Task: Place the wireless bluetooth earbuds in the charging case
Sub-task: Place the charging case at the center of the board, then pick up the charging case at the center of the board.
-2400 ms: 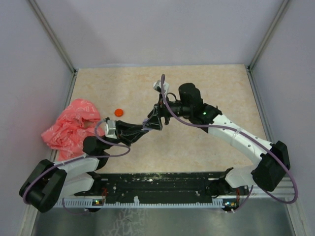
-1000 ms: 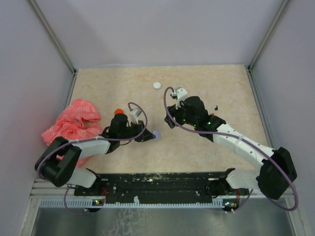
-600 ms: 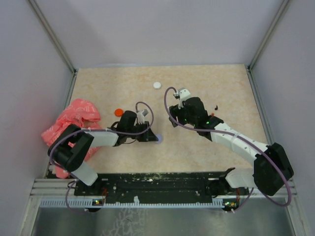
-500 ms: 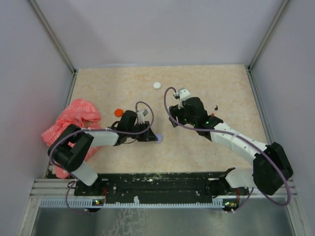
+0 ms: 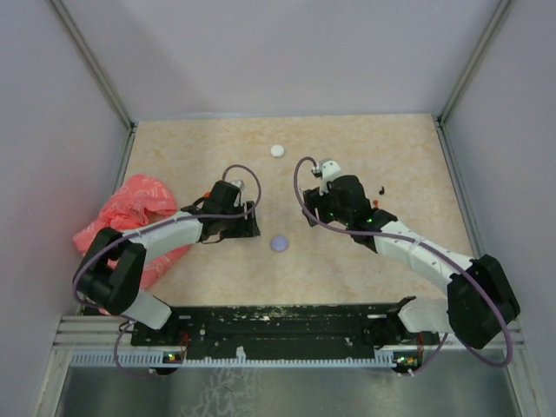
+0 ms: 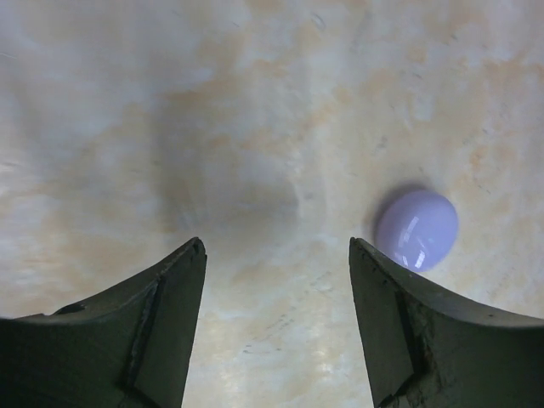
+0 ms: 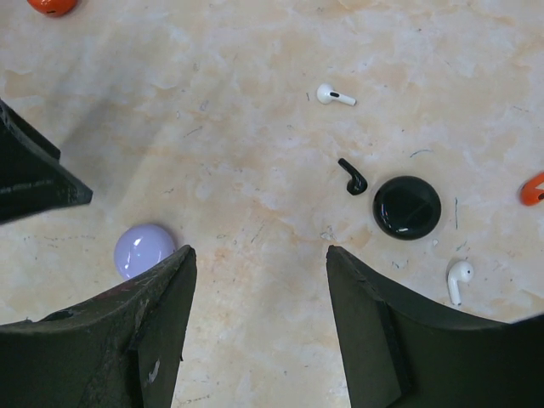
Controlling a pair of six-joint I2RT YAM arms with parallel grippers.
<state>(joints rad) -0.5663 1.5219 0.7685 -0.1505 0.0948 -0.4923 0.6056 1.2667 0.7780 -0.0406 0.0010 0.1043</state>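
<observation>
Beige table (image 6: pixel 255 85) bears a lilac charging case (image 6: pixel 416 229) beside the left pincer (image 6: pixel 276 255), half-spread and empty; right pincer (image 7: pixel 255 255) likewise.

Left gripper (image 6: pixel 276 248), right gripper (image 7: pixel 258 252) (both parted) hover low.

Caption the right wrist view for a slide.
Open right gripper above a black earbud, two white earbuds, a black round case and a lilac round case.

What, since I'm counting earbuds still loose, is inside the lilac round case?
Only the outside shows: the lilac case lies shut on the table, its glossy domed lid covering the inside. Whether it holds anything cannot be seen.
</observation>
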